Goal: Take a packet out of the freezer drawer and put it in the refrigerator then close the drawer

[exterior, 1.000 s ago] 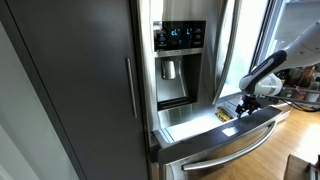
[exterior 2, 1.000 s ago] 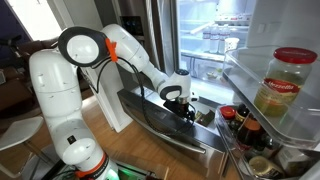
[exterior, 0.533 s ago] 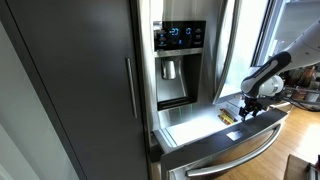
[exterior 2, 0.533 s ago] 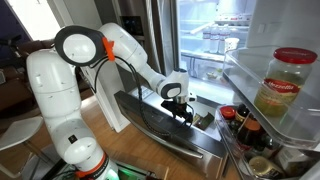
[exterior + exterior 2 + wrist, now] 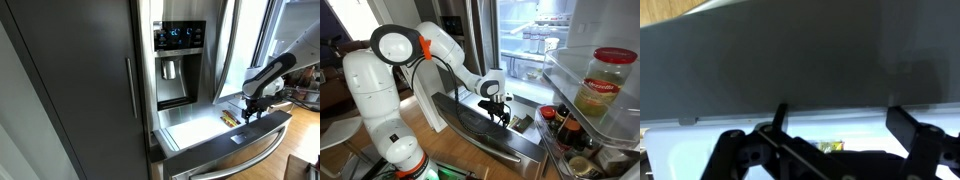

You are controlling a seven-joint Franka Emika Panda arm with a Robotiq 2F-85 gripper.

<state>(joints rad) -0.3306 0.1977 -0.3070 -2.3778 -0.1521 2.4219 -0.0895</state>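
Observation:
The freezer drawer [image 5: 196, 124] stands pulled out below the refrigerator [image 5: 180, 62], its white inside showing. A small yellowish packet [image 5: 229, 118] lies near the right end; in the wrist view the packet [image 5: 830, 147] shows low between my fingers. My gripper [image 5: 249, 110] hangs open over the drawer's right end, just behind its steel front [image 5: 235, 142]. In an exterior view the gripper [image 5: 501, 110] points down at the drawer's front edge [image 5: 470, 120]. The wrist view shows the gripper [image 5: 840, 118] with jaws wide and nothing held, a dark grey panel [image 5: 800, 60] filling the top.
A dark grey cabinet panel [image 5: 70, 80] with a slim handle [image 5: 129, 88] stands beside the fridge. The open fridge door carries a large jar [image 5: 603, 85] and bottles [image 5: 560, 125] close to the drawer. Lit fridge shelves [image 5: 535, 40] are behind. The robot base [image 5: 429, 170] stands on a raised stand above the wooden floor.
The drawer has slid further out and more of its white inside shows. My gripper has moved outward with the drawer front, still open.

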